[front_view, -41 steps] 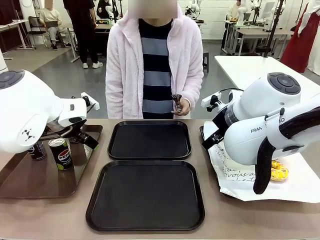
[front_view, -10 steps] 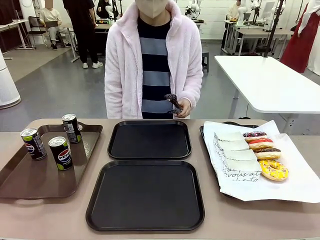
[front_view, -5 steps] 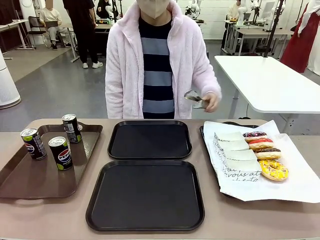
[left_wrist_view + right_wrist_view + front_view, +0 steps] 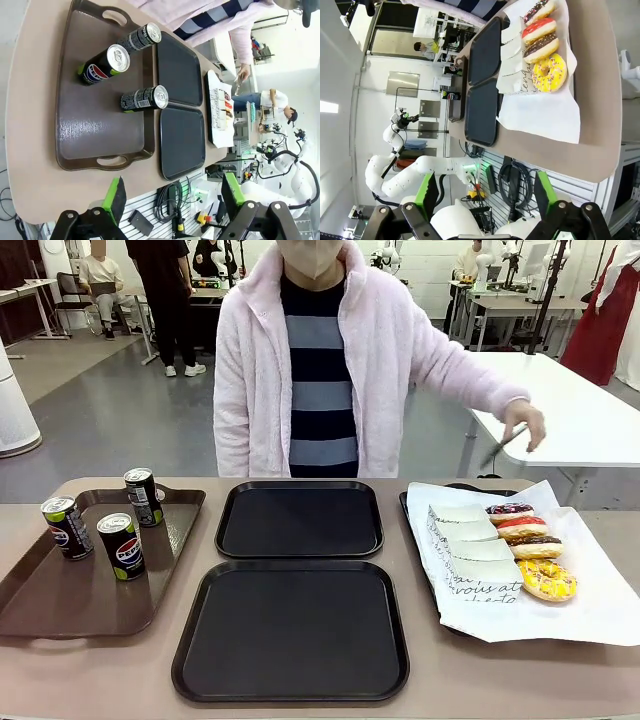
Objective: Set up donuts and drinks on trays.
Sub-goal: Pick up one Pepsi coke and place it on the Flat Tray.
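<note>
**While both black trays lie bare, cans and donuts wait at either side**

Because both arms stand well back from the table, the left gripper [image 4: 175,200] and the right gripper [image 4: 485,195] each show fingers spread wide with nothing between them. The near tray [image 4: 290,630] and, behind it, the far tray [image 4: 300,522] sit mid-table.

On the brown tray [image 4: 60,605] to the left stand three cans [image 4: 121,545], upright and apart. They look rigid but slick and easy to tip, so a squeeze around the mid-body seems best, lifting clear of the raised rim.

To the right, four donuts [image 4: 546,580] lie in a row on the white paper sheet [image 4: 560,625], beside paper sleeves [image 4: 480,560]. Soft and iced, they would likely smear, so take hold gently.

Farthest off, the person's hand [image 4: 522,422] holds tongs [image 4: 502,448] just beyond that sheet's far edge and could cross a reach.
</note>
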